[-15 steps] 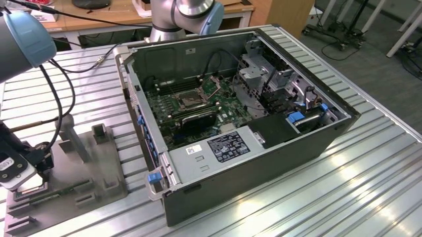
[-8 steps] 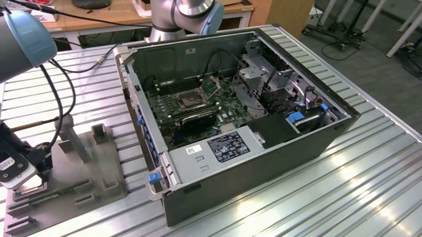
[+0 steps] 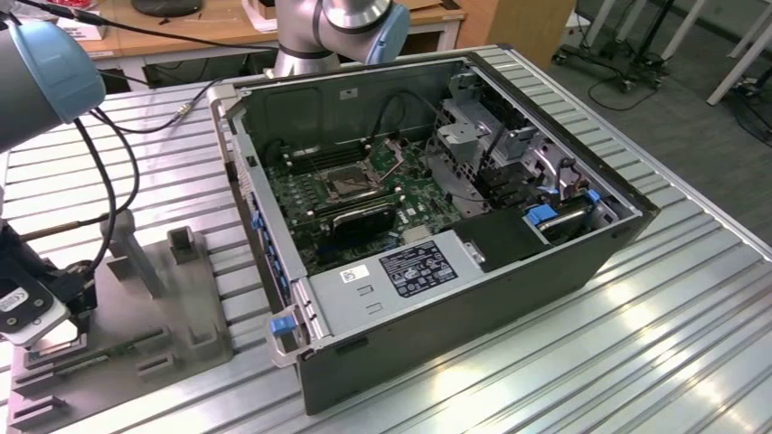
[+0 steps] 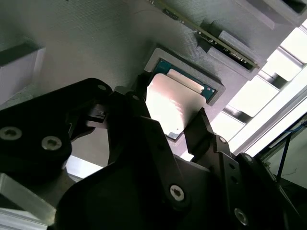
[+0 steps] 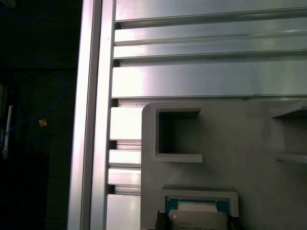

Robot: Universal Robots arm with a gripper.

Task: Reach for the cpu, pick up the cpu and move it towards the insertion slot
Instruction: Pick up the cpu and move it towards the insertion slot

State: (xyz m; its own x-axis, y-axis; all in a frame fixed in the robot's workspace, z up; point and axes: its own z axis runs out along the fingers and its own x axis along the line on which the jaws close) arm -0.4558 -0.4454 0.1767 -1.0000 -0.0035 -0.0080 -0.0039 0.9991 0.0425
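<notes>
A: Entry one, gripper?
B: Gripper [image 4: 171, 98]: black, two fingers, lowered over the tray [image 5: 240, 153] at the exterior view's far left, near the bottom edge.

A: Jaws?
B: Clenched on the cpu [image 4: 168, 103]. Fingers [image 4: 205, 132] sit against two opposite edges, one on each side, in both wrist views.

A: Entry two, cpu. Location?
B: Pale metal face up, green border showing at one side. It lies inside the tray's raised square recess. I cannot tell whether it rests on the recess floor or is lifted clear of it.

A: Entry three, slot?
B: Slot [image 3: 343, 185]: square black socket with a metal frame, on the board [image 3: 422, 203] inside the open case [image 3: 507, 298]. It is bare and well apart from the cpu, towards the exterior view's right of the tray.

A: Tray, other contents?
B: Grey, moulded, with upright posts and open-sided pockets. A long green strip [image 3: 115, 346] lies in it near the gripper.

A: Support?
B: Ribbed aluminium table [image 3: 627, 362]. Tray and case stand on it side by side, apart.

A: Arm?
B: Arm [image 3: 343, 23]: grey with blue joint caps. Its base stands behind the case, and a second joint is at the exterior view's upper left, with black cables hanging beside it.
</notes>
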